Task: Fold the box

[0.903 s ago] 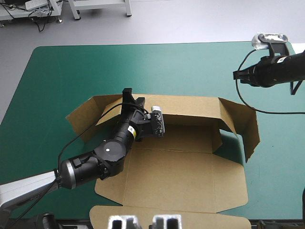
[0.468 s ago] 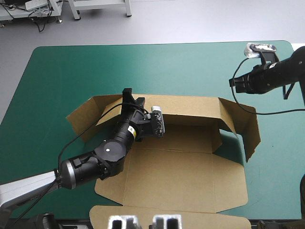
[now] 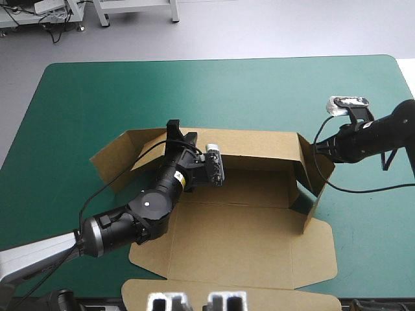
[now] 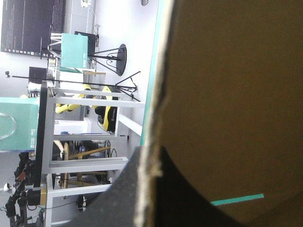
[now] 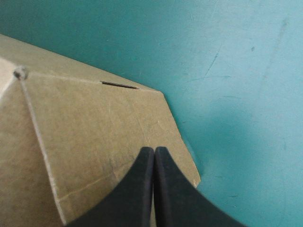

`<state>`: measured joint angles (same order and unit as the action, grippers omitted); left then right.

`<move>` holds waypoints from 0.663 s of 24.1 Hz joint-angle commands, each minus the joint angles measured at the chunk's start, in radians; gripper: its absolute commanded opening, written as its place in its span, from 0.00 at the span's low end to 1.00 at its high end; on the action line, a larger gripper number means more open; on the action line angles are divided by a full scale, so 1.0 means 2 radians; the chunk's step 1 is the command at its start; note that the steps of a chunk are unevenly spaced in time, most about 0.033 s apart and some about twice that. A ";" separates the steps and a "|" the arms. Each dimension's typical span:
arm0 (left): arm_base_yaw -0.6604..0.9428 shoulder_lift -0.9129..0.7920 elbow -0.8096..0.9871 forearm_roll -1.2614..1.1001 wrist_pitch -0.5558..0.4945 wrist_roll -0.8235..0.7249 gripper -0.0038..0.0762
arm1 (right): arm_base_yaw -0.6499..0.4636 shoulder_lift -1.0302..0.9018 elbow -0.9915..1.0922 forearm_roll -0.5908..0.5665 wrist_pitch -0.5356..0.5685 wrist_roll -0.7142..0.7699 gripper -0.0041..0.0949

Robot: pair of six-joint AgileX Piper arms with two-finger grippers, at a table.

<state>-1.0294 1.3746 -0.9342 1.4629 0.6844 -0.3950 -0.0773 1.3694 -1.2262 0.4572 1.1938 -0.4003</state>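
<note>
The brown box (image 3: 246,240) lies open in the middle of the teal-green table, its far wall raised and its lid flat toward the near edge. My left gripper (image 3: 174,131) is shut on the top edge of the far wall. In the left wrist view the board's edge (image 4: 152,142) runs between the black fingers of that gripper (image 4: 150,158). My right gripper (image 3: 318,148) is shut and its tip presses on the outside of the box's right side flap (image 3: 316,194), which stands steeply. The right wrist view shows this gripper (image 5: 154,151) as one pointed arch over the brown flap (image 5: 94,123).
The left side flap (image 3: 109,161) slopes outward onto the cover. A strip of brown board (image 3: 227,293) lies at the table's near edge. Bare teal-green cover (image 3: 194,91) stretches beyond the box to the far edge and beside it on the right (image 5: 236,71).
My right gripper has come down and leftward from the far right corner onto the right side flap. That flap has swung up and inward. The left arm has not moved.
</note>
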 commanded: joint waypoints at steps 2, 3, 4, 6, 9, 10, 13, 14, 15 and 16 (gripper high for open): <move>-0.002 -0.014 -0.013 0.018 -0.006 -0.023 0.04 | -0.001 -0.040 0.021 0.040 -0.021 -0.026 0.03; -0.002 -0.013 -0.013 0.017 -0.006 -0.023 0.04 | -0.001 -0.047 0.032 0.046 -0.032 -0.031 0.03; -0.002 -0.008 -0.013 0.015 -0.005 -0.023 0.04 | -0.001 -0.053 0.042 0.051 -0.042 -0.034 0.03; -0.002 0.004 -0.013 0.015 0.012 -0.029 0.04 | -0.001 -0.068 0.067 0.062 -0.059 -0.042 0.03; -0.002 0.025 -0.013 0.019 0.045 -0.028 0.04 | -0.001 -0.088 0.110 0.068 -0.084 -0.063 0.03; -0.002 0.038 -0.013 0.019 0.046 -0.028 0.04 | -0.001 -0.104 0.141 0.080 -0.117 -0.075 0.03; -0.002 0.060 -0.013 0.020 0.046 -0.030 0.04 | -0.001 -0.133 0.205 0.135 -0.182 -0.121 0.03; -0.002 0.065 -0.013 0.020 0.049 -0.031 0.04 | -0.001 -0.145 0.236 0.160 -0.213 -0.154 0.03; -0.002 0.065 -0.013 0.020 0.049 -0.032 0.04 | -0.001 -0.152 0.250 0.175 -0.231 -0.180 0.03; -0.002 0.065 -0.013 0.021 0.049 -0.032 0.04 | -0.001 -0.160 0.272 0.214 -0.265 -0.224 0.03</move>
<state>-1.0305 1.5145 -0.9538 1.5784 0.7713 -0.4387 -0.0773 1.0913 -0.7145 0.7439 0.7830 -0.7252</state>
